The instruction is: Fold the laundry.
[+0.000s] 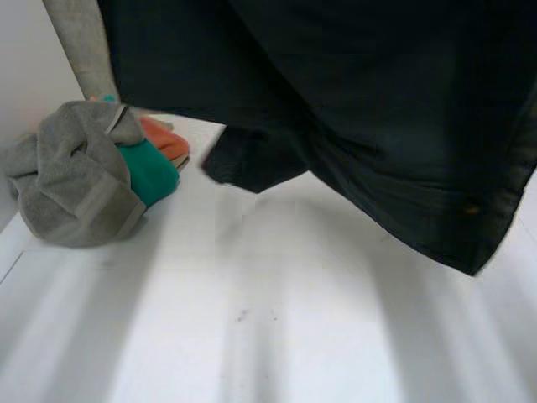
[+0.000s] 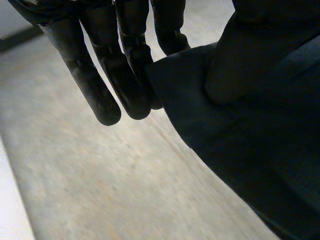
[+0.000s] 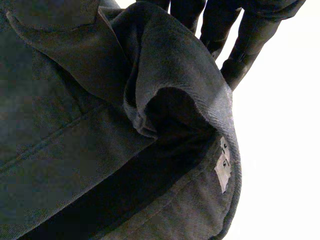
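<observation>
A dark navy, heavy cotton garment (image 1: 377, 126) hangs lifted above the far half of the white tabletop (image 1: 277, 319), its lower hem slanting down toward the right edge. The left hand (image 2: 107, 80) holds one corner, its straight fingers (image 2: 132, 75) pinching the cloth against the thumb. The right hand (image 3: 235, 35) sits behind a rolled fold bearing a small white label (image 3: 222, 170); its grip cannot be told. At the far-left corner lie a crumpled grey towel (image 1: 71, 185), a teal cloth (image 1: 151, 172) and an orange cloth (image 1: 164, 138).

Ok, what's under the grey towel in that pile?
A teal cloth and an orange cloth poke out from beneath the grey towel; anything deeper in the pile is covered.
</observation>
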Tool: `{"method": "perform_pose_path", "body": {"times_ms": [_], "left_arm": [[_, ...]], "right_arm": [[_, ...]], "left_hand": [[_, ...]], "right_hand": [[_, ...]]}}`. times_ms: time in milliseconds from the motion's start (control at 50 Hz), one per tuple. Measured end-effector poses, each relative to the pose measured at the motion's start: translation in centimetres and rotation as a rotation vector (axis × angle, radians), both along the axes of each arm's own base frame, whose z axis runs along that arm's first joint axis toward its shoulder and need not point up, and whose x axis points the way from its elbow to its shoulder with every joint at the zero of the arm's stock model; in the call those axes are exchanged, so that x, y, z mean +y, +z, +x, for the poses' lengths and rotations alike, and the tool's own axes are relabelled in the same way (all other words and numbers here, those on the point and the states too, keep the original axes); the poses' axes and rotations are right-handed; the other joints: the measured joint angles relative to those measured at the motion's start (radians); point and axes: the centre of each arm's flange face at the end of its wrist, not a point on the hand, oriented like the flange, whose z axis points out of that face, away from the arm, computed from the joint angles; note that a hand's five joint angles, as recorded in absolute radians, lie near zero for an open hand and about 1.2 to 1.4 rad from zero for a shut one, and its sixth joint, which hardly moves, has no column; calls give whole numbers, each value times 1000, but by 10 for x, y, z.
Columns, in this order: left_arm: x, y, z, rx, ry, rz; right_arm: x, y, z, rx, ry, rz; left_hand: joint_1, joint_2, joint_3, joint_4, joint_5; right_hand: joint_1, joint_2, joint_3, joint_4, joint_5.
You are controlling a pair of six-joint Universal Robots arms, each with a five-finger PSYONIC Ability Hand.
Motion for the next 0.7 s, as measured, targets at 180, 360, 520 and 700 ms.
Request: {"method": "perform_pose_path", "body": {"times_ms": [180,360,520,700], "left_arm": [[-4,-3,-6,-6,-8,9],[-89,-105,-52,-165,-11,266],[-158,-192,-87,-248,13,363],[-195,-198,-101,-189,28,241]], "right_arm": [[-7,-13,10,-31,114,80],[-95,-112,27,-89,242,448],[-178,-191,39,-149,229,501],[-235,-231,52,-174,130,237]], "left_hand": [[0,0,0,3,0],[0,2,0,3,0],[0,3,2,3,0],[-930,-909,-899,-918,-871]], "right_hand": [[14,9,0,1,0],[14,9,10,25,4],[14,9,10,25,4],[-802,-866,-859,-839,-874]]}}
